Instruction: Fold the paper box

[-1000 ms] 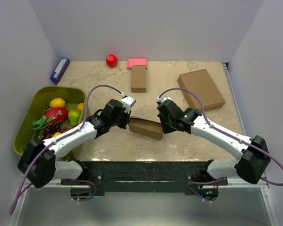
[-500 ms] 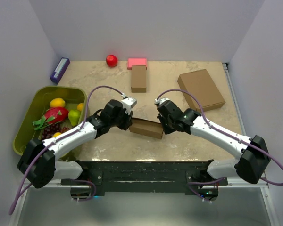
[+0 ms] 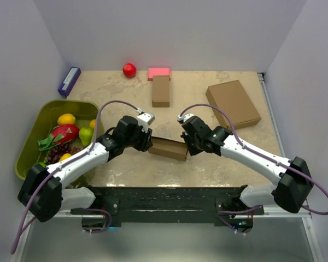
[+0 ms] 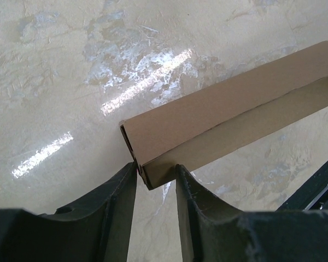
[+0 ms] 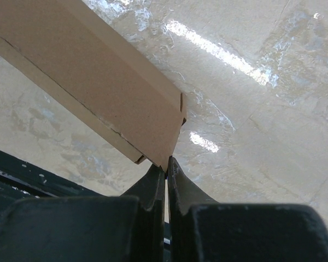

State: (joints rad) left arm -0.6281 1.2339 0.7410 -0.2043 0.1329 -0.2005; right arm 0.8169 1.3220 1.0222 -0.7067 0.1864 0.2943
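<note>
The paper box point(image 3: 168, 148) is a small low brown cardboard box, held just above the table between my two arms. My left gripper point(image 3: 148, 143) is open around its left end. In the left wrist view the jaws point(image 4: 156, 174) close on the box's end corner point(image 4: 229, 120), one finger on each side. My right gripper point(image 3: 187, 147) holds the right end. In the right wrist view its jaws point(image 5: 167, 166) are almost closed, pinching the thin corner of a cardboard panel point(image 5: 98, 87).
A green bin point(image 3: 30, 147) of toy fruit stands at the left. A narrow brown box point(image 3: 160, 91) and a pink block point(image 3: 159, 72) lie at the back, with a red ball point(image 3: 129, 69) and a purple object point(image 3: 69, 81). A larger brown box point(image 3: 233, 103) lies back right.
My left gripper has shifted slightly to the left. It has opened and is now closing again; the right gripper's hold has not changed.
</note>
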